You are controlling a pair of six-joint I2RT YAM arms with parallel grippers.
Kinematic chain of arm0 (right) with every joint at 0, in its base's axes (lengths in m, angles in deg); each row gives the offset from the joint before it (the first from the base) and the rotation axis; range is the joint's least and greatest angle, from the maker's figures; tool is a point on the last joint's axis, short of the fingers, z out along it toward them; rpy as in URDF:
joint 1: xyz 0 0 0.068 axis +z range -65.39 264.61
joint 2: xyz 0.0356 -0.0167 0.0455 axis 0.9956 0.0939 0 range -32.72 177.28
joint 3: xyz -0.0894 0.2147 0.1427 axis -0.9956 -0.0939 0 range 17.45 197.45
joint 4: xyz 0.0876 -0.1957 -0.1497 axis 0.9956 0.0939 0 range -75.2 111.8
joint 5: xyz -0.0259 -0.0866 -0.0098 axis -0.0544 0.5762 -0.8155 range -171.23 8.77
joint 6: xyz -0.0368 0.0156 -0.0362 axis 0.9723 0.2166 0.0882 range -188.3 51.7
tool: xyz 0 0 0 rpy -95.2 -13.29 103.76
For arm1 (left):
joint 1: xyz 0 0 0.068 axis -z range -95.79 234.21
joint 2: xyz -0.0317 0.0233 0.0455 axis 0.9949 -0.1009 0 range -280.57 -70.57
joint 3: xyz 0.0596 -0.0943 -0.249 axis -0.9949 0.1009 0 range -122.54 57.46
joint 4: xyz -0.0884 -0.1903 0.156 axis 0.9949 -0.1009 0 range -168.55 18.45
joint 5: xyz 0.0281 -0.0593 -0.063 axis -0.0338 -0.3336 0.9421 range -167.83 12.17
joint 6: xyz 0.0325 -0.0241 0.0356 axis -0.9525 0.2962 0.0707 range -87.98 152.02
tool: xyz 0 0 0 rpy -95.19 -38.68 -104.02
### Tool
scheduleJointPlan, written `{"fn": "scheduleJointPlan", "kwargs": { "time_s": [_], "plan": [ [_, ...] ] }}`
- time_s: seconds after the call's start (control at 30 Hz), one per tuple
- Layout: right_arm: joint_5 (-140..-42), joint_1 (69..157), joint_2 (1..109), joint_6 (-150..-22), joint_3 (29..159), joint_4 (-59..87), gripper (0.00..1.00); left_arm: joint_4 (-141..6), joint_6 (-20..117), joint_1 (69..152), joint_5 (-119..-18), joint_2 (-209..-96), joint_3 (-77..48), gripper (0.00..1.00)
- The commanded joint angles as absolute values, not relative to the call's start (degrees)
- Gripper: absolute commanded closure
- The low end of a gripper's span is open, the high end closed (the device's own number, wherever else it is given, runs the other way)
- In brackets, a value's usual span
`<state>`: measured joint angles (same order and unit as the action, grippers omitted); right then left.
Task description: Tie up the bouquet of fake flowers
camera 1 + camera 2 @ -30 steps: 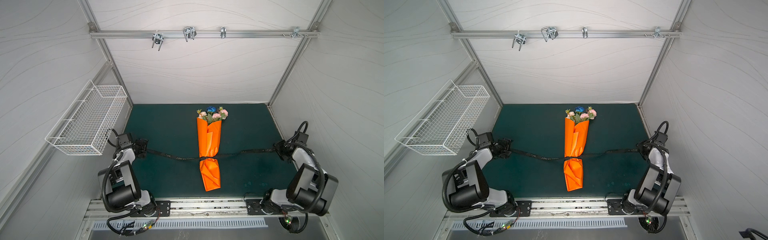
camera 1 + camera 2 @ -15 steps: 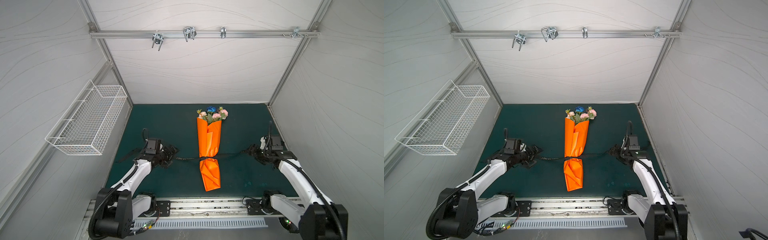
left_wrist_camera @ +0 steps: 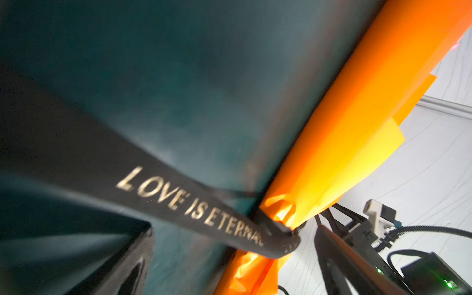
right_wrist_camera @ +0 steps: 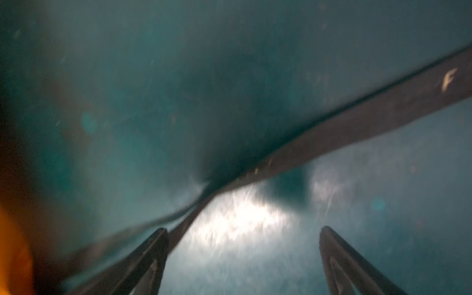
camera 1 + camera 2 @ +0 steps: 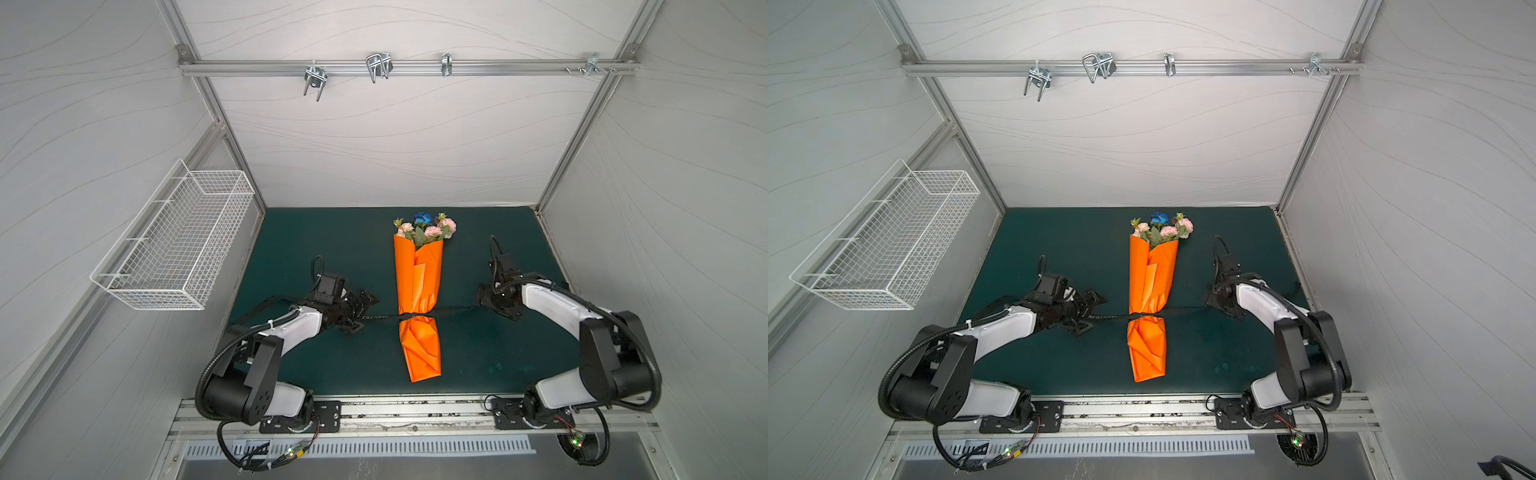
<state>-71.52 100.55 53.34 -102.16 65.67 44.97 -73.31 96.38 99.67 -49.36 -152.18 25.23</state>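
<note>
**Green mat [image 5: 316, 249], ribbon [image 5: 380, 318] cinched, nothing gripped**

White panel walls box in the tabletop. A wire basket [image 5: 183, 245] hangs on the wall beyond its left edge, out of play.

We see the orange wrapping paper [image 5: 417, 282] lying lengthwise down the middle of the mat, foot toward the near edge and mouth toward the far edge. We judge that it lies flat like this so the ribbon can circle its waist. The bouquet of fake flowers [image 5: 424, 229] sits inside that sleeve, with only blooms and leaves showing at the far end, short of the far edge.

The ribbon crosses the wrap squarely and pinches it at a knot [image 3: 281, 238]. We judge the knot snug, since the paper crumples there. The ribbon's tails trail toward the left and right edges.

The left gripper [image 5: 362, 312] sits low over the left tail, jaws spread wide, and the ribbon runs between them unheld. The right gripper [image 5: 489, 305] is spread too. Its wrist view shows the tail passing right by one finger [image 4: 143, 260], not clamped, and we cannot tell whether it touches.

So the bouquet lies between the two grippers, near each and touching neither. Its blooms sit closer to the far edge than either gripper.
</note>
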Motion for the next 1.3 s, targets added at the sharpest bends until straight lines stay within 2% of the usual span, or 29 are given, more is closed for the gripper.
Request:
{"fn": "scheduleJointPlan", "kwargs": {
  "time_s": [0.0,0.1,0.23,0.33,0.43,0.6,0.7,0.77,0.83,0.97,1.03,1.27],
  "plan": [
    [-67.78,99.27,56.65,-101.52,67.38,44.38,0.08,-70.81,98.0,100.66,-53.3,-158.32,26.53,0.01],
    [-68.98,98.0,57.87,-101.51,67.24,42.78,0.16,-68.73,99.2,102.91,-53.0,-161.72,25.51,0.02],
    [-70.74,96.27,58.74,-101.47,66.2,40.63,0.21,-63.08,101.68,104.95,-54.1,-165.35,25.04,0.05],
    [-73.45,94.47,59.84,-101.8,65.56,38.35,0.3,-58.79,103.19,104.95,-56.55,-167.79,24.63,0.07],
    [-76.26,92.96,61.92,-101.96,65.84,36.26,0.45,-57.04,103.99,104.94,-58.37,-170.54,22.33,0.12],
    [-79.16,91.0,65.52,-102.31,67.74,34.73,0.83,-56.62,102.68,104.26,-60.14,-174.37,17.5,0.29],
    [-80.29,89.67,66.8,-102.31,69.31,34.81,1.0,-56.83,101.86,102.77,-59.73,-175.68,15.47,0.39],
    [-80.81,88.91,67.36,-102.18,70.21,34.91,1.0,-56.39,101.81,101.53,-59.46,-175.83,15.4,0.47],
    [-81.34,88.0,67.43,-101.63,70.98,34.79,1.0,-56.0,101.69,100.18,-58.99,-175.77,15.54,0.6],
    [-81.68,86.53,66.19,-100.64,71.15,34.23,1.0,-56.14,100.38,98.48,-58.68,-175.61,15.17,0.81],
    [-81.45,85.42,64.95,-100.16,70.43,34.0,1.0,-57.16,99.58,97.77,-59.08,-175.13,15.17,1.0],
    [-83.78,80.09,59.73,-99.66,66.48,33.68,1.0,-57.94,97.97,94.03,-59.11,-171.9,17.6,1.0]
  ]
}}
